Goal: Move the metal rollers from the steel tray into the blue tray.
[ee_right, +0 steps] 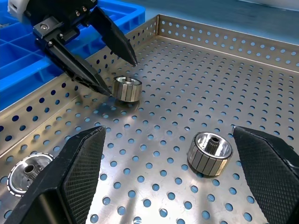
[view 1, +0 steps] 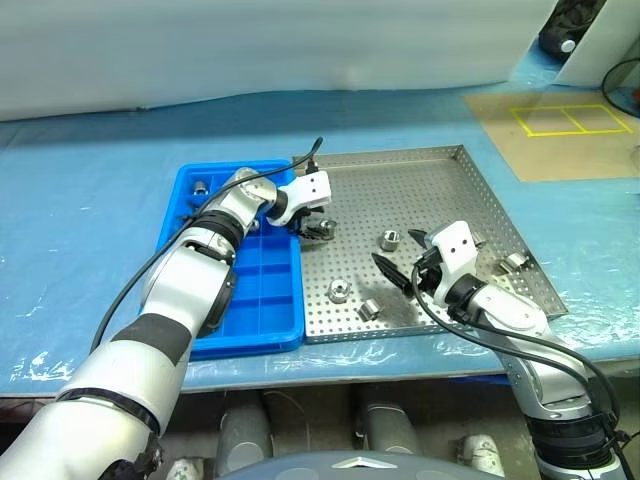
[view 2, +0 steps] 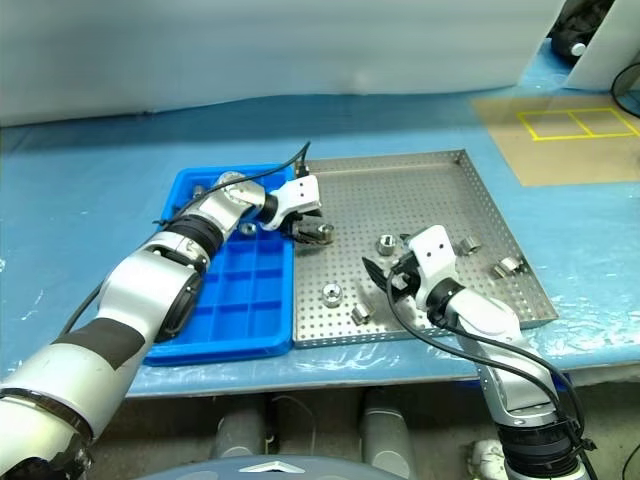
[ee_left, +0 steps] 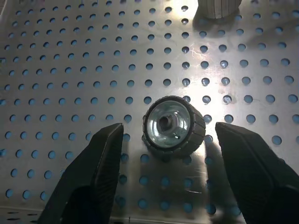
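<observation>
Steel tray (view 1: pixel 480 200) sat to the right of the blue tray (view 1: pixel 265 320), rims side by side on your blue-covered table (view 1: pixel 80 200). Your left gripper (ee_right: pixel 110 77) was over the middle of the steel tray's left side, by the rim next to the blue tray, jaws apart and straddling one roller (ee_left: pixel 174 125) standing upright on the perforated sheet. In the left wrist view there were gaps between that roller and both fingers, so no grip. One finger tip (ee_right: pixel 100 86) looked very close to the roller in the right wrist view; contact I couldn't confirm. Your right gripper (view 1: pixel 405 262) hovered mid-tray, jaws wide open, holding nothing. Another roller (ee_right: pixel 209 153) stood upright between its fingers' line of sight, clear of both. More metal rollers (view 1: pixel 340 291) lay scattered in the steel tray. At least one roller (view 1: pixel 200 187) sat in a far compartment of the blue tray.
</observation>
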Robot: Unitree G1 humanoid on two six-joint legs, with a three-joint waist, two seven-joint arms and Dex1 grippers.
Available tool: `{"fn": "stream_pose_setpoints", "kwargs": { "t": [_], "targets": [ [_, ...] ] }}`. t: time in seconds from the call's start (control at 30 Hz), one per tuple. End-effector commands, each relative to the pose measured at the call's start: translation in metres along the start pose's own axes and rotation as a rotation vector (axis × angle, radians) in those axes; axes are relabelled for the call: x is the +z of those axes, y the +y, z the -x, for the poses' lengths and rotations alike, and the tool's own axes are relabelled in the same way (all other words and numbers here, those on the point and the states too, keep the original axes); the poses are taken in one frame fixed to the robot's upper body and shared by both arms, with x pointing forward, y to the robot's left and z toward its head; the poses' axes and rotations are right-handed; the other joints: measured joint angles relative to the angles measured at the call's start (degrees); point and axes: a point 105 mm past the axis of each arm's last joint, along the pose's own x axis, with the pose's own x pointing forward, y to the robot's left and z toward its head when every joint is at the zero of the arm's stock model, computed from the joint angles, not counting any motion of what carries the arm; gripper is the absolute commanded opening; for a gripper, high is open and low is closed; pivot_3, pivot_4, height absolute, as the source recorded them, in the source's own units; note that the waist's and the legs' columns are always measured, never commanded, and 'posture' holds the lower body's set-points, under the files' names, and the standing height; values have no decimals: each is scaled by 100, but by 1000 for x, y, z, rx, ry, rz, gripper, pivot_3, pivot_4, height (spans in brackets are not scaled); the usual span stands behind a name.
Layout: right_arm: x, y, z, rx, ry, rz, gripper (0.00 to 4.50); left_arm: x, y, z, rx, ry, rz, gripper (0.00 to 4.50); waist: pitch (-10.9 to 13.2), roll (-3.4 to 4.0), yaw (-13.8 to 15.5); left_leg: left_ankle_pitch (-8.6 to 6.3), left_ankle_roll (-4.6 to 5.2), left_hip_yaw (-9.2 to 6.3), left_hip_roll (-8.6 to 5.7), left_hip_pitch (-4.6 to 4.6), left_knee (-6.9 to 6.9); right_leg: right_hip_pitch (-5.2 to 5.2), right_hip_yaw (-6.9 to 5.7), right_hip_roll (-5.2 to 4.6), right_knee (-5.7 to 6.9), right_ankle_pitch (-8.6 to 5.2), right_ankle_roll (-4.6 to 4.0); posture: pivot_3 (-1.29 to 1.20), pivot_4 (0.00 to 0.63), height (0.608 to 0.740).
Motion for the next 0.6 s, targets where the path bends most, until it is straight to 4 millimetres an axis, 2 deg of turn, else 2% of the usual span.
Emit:
{"fn": "stream_pose_setpoints", "kwargs": {
  "t": [0.03, 0.07, 0.17, 0.3, 0.4, 0.6],
  "targets": [
    [11, 0, 3, -12, -46, 25, 4500, 29, 8, -2, 33, -60, -57, 3302, 1, -1, -21, -1, 2, 0, 1, -2, -2, -1, 0, 1, -2, 7, -11, -524, 150, 740],
    [10, 1, 3, -13, -46, 24, 4500, 31, 8, -4, 36, -64, -48, 3302, 1, -1, -55, -2, 3, 0, 3, -5, -7, -3, -2, 2, -6, 18, -31, -527, 150, 740],
    [9, 2, 3, -14, -44, 23, 4500, 41, 4, -6, -2, -97, -18, 3302, 1, -1, -154, -5, 7, 0, 9, -18, -15, -18, -5, 5, -7, 12, -20, -532, 150, 740],
    [8, 3, 5, -21, -42, 18, 4500, 23, 2, -7, -9, 51, -162, 3302, 1, -1, -275, -3, 6, 1, 17, -54, -21, -64, -5, 8, -2, 12, -19, -544, 150, 740],
    [7, 4, 6, -27, -40, 15, 4500, 15, 3, -3, -15, 109, -182, 3302, 1, -1, -324, -4, 5, 1, 17, -56, -14, -66, -5, 8, -1, 12, -18, -549, 150, 740],
    [5, 6, 7, -30, -37, 11, 4500, 16, 7, 8, -42, 137, -203, 3302, 1, -2, -366, -4, 5, 1, 12, -60, -6, -64, -5, 6, 2, 14, -16, -554, 150, 740]
  ]
}}
